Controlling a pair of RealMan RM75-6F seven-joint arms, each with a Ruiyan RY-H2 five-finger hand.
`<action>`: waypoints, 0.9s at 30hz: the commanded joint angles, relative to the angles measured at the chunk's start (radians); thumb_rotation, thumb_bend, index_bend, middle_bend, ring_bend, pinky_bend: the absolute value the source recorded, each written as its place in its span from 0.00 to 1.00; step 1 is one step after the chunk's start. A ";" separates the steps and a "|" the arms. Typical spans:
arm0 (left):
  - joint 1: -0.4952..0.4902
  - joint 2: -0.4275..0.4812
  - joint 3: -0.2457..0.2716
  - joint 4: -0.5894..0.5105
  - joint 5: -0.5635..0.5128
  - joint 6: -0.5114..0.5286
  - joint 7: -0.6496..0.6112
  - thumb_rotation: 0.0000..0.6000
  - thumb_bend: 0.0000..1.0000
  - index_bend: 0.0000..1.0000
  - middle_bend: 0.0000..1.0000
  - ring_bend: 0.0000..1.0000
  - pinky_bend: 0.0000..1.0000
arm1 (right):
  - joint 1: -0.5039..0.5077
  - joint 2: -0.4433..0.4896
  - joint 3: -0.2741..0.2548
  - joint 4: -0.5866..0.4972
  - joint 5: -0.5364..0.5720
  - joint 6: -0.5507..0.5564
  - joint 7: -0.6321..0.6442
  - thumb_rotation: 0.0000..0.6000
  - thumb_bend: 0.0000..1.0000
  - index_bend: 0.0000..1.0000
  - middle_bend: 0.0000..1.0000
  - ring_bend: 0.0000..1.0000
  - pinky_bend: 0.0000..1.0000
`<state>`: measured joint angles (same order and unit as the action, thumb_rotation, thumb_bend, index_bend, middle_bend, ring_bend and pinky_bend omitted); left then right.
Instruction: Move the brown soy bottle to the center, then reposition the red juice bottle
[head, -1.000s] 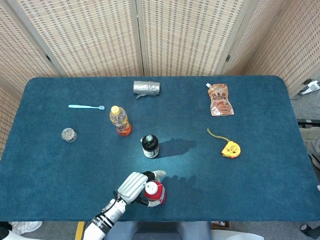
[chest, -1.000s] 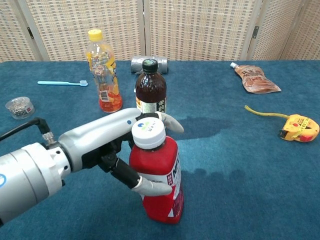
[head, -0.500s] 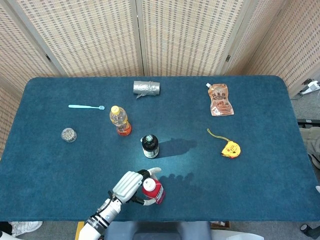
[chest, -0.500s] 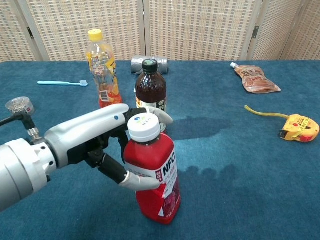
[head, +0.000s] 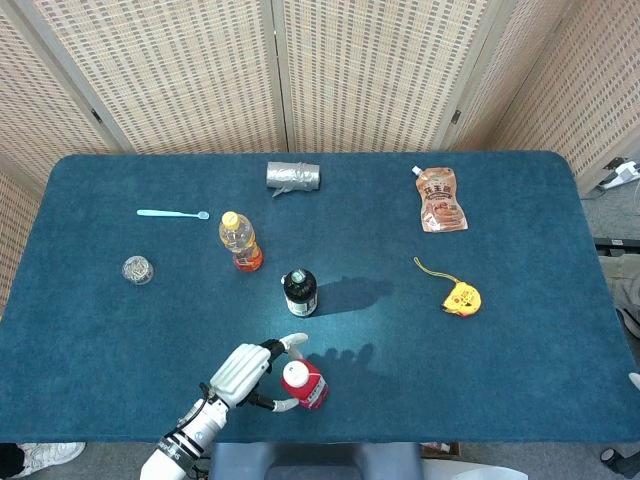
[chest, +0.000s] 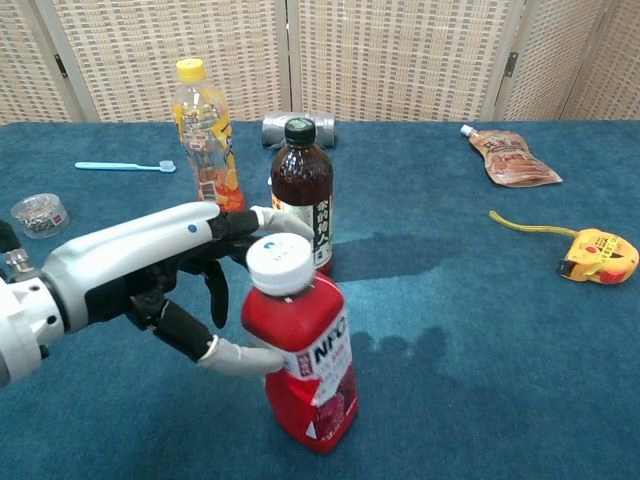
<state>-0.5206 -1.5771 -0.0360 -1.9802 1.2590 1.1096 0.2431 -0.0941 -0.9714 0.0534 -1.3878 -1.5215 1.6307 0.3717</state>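
The red juice bottle (head: 303, 386) (chest: 300, 370) with a white cap stands near the table's front edge, leaning toward my left hand (head: 240, 372) (chest: 160, 280). The thumb tip touches the bottle's side about halfway up. The other fingers are spread and clear of it, one reaching past the cap. The brown soy bottle (head: 299, 291) (chest: 301, 190) with a black cap stands upright just behind, near the table's middle. My right hand shows in neither view.
An orange drink bottle (head: 240, 241) (chest: 205, 140) stands left of the soy bottle. A grey roll (head: 293, 177), a light-blue toothbrush (head: 172, 213) and a small jar (head: 137, 269) lie further back and left. A pouch (head: 439, 200) and a yellow tape measure (head: 460, 298) lie right.
My left hand has loosened off the red juice bottle and drawn back to the left. The bottle has shifted slightly left and now leans more.
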 joint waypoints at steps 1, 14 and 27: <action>0.013 0.018 0.014 -0.020 0.027 0.011 -0.017 1.00 0.12 0.14 0.33 0.27 0.49 | 0.000 0.000 0.000 0.000 0.000 0.000 -0.001 1.00 0.00 0.14 0.28 0.18 0.43; 0.042 0.090 0.053 -0.061 0.106 0.042 -0.020 1.00 0.12 0.14 0.32 0.26 0.49 | 0.014 -0.008 -0.001 -0.001 -0.001 -0.025 -0.015 1.00 0.00 0.14 0.28 0.18 0.43; 0.126 0.285 0.093 -0.028 0.209 0.157 -0.090 1.00 0.12 0.14 0.32 0.26 0.48 | 0.087 -0.042 -0.017 -0.015 -0.097 -0.064 0.017 1.00 0.00 0.14 0.28 0.18 0.43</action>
<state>-0.4112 -1.3206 0.0479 -2.0162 1.4525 1.2465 0.1632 -0.0153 -1.0094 0.0403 -1.3964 -1.6092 1.5712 0.3852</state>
